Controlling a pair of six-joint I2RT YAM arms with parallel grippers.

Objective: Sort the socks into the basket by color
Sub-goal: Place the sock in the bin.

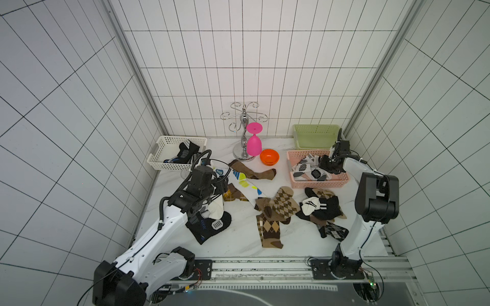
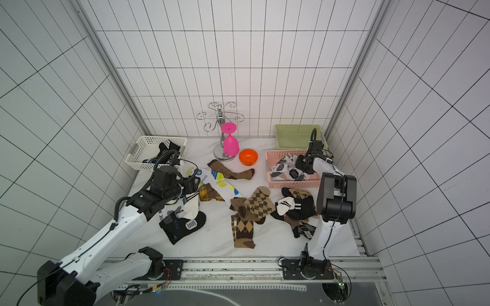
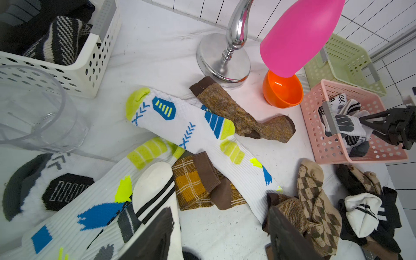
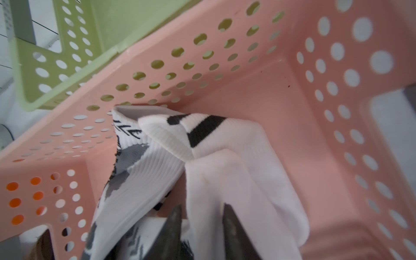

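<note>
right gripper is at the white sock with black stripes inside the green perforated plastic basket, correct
Wrong basket. In the right wrist view, the white sock with black stripes at the right gripper lies inside the pink perforated plastic basket; the green perforated plastic basket stands beside it.

The white marble desk [image 1: 238, 238] carries a white basket [image 1: 159, 161] at the far left, a green basket [image 1: 315, 129] at the far right, and a pink basket [image 1: 318, 184] just nearer. Between them stand a silver stand [image 1: 242, 155] and an orange bowl [image 1: 269, 156]. Loose socks [image 1: 281, 206] lie across the middle.
</note>
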